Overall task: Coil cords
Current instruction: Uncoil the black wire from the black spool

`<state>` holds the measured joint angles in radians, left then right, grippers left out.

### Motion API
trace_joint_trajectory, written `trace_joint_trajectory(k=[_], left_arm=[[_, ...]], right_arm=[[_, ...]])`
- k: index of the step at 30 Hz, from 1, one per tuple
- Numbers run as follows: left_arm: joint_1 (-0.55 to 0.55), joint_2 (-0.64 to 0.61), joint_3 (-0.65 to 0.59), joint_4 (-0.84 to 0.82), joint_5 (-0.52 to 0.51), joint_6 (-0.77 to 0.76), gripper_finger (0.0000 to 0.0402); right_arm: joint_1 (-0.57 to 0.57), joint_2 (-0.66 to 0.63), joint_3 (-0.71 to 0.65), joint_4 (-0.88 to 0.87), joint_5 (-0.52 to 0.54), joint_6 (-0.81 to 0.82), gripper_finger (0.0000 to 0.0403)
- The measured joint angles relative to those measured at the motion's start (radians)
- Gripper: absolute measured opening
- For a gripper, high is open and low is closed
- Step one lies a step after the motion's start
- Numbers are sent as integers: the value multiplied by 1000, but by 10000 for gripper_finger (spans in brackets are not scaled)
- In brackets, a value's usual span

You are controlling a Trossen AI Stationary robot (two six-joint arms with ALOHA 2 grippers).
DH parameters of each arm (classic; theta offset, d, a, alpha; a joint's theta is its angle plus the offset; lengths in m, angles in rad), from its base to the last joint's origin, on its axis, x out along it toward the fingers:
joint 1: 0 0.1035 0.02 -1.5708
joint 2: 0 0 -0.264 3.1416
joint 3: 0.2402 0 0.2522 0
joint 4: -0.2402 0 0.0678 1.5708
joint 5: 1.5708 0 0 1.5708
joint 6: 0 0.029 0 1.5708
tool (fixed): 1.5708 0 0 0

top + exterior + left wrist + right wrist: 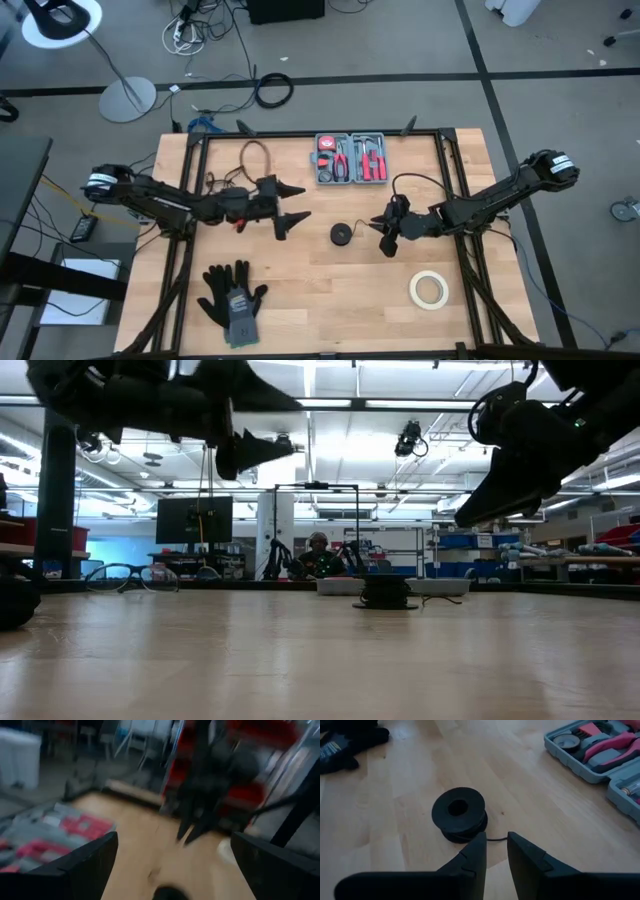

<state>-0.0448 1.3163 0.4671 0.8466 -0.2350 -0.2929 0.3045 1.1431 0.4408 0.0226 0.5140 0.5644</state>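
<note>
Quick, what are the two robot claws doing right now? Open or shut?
Left gripper: open wide, holding nothing, above the table.
Right gripper: fingers nearly together with a narrow gap; whether they pinch the thin cord by the black spool cannot be told.

Your cord spool (341, 234) sat mid-table | left gripper (290, 208) to its left, right gripper (386, 236) just to its right | tool case (351, 158) behind it | gloves (232, 295) front-left | tape roll (428, 289) front-right
</note>
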Motion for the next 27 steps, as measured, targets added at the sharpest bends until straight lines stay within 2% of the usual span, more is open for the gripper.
trace_joint_trajectory(k=[6,13,22,27], left_arm=[[28,44,190,-433,-2,-1,392],[50,222,433,-670,-1,24,392],[54,468,684,-899,94,-7,392],[55,587,821,-1097,99,-16,392]], right_arm=[[-11,0,0,0,0,-16,77],[-14,0,0,-1,0,-17,75],[-14,0,0,0,-3,-17,75],[-13,0,0,-2,-14,-17,75]])
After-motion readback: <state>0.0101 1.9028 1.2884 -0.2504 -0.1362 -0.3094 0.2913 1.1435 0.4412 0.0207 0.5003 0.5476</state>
